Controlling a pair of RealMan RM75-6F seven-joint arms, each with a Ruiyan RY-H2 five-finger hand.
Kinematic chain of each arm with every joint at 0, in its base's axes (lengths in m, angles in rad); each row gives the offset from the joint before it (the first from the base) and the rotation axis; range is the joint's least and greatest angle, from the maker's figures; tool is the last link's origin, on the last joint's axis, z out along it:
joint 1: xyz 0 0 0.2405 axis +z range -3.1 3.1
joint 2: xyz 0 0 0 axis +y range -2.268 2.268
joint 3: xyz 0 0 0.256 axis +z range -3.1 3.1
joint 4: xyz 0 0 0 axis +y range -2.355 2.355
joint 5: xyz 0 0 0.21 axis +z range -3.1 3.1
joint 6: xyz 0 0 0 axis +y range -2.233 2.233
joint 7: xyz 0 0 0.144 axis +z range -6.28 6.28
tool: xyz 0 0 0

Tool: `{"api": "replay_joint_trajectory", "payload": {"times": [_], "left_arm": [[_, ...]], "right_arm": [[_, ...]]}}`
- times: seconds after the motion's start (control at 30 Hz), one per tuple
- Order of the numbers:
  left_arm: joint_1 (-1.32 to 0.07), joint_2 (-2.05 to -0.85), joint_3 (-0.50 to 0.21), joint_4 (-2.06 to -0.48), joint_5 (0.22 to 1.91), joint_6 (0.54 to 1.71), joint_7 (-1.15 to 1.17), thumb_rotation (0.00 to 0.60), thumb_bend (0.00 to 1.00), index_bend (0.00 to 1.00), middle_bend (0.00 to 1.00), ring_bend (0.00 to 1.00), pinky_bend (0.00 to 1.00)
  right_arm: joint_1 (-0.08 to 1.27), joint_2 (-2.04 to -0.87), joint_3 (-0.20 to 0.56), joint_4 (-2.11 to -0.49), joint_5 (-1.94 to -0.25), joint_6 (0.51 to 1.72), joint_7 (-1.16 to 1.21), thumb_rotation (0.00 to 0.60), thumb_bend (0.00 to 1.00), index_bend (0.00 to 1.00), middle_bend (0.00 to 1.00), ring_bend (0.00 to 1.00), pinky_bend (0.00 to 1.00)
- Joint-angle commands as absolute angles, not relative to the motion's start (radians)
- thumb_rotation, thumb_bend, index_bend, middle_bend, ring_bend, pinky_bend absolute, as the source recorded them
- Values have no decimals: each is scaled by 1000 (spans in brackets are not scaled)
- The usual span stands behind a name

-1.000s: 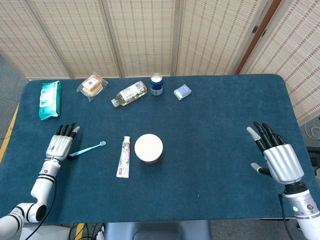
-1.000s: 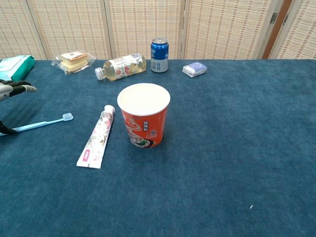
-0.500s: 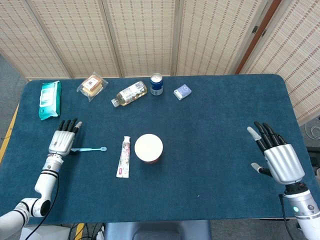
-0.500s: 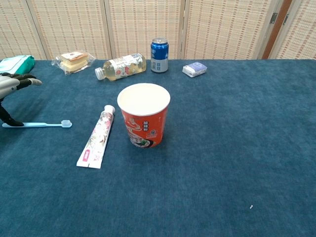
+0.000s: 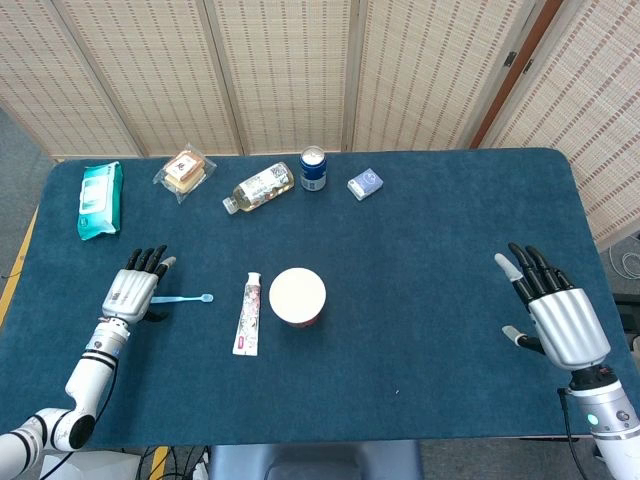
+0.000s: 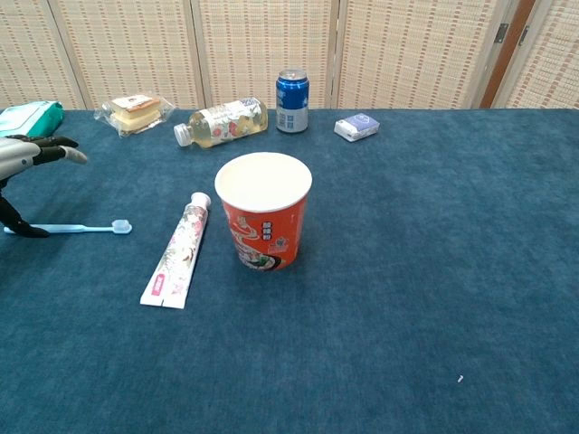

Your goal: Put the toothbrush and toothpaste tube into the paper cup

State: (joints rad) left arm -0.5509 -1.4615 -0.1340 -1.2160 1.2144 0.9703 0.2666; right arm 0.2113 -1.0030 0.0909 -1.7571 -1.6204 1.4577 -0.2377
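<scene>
The orange paper cup [image 5: 297, 296] [image 6: 263, 212] stands upright in the middle of the blue table. The toothpaste tube [image 5: 247, 315] [image 6: 176, 253] lies just left of it, cap pointing away from me. Further left, the light blue toothbrush [image 5: 185, 298] [image 6: 81, 228] lies flat, bristles toward the cup. My left hand [image 5: 135, 290] [image 6: 23, 158] hovers over its handle end with fingers stretched out; the thumb tip is just short of the handle. My right hand [image 5: 555, 315] is open at the far right, holding nothing, and shows only in the head view.
Along the far side lie a green wipes pack [image 5: 100, 199], a wrapped snack [image 5: 185, 170], a drink bottle on its side [image 5: 260, 187], a blue can [image 5: 313, 168] and a small blue box [image 5: 365, 184]. The table edge runs well clear of my left hand.
The toothbrush has swung from a slant to lie level on the table. My left hand moved away from me, then came back and slightly right. The right hand stayed still.
</scene>
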Motion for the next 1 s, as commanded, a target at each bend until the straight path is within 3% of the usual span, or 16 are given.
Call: {"api": "replay_joint_trajectory", "payload": {"times": [0.03,0.17,0.53,0.77,0.9,1.0], "left_arm": [[-549,-1445,-132,-1241,1201,966,280,600,0,364,0,0,0],[-552,-1444,-131,-1247,1187,958,289,600,0,412,0,0,0],[-561,-1484,-115,-1186,1192,954,291,600,3,367,0,0,0],[-566,-1505,-114,-1154,1195,950,279,600,119,371,0,0,0],[-567,-1511,-114,-1145,1193,946,274,600,239,383,0,0,0],[-568,-1516,-112,-1135,1192,943,275,600,247,398,0,0,0]], "right_arm": [[212,-1003,91,-1756,-1620,1457,-237,600,0,0,0,0,296],[212,-1003,91,-1754,-1619,1455,-234,600,0,0,0,0,296],[211,-1006,89,-1748,-1619,1456,-228,600,0,0,0,0,296],[211,-1006,89,-1751,-1620,1455,-231,600,0,0,0,0,296],[212,-1007,88,-1755,-1622,1453,-237,600,0,0,0,0,296],[212,-1008,88,-1757,-1623,1452,-239,600,0,0,0,0,296]]}}
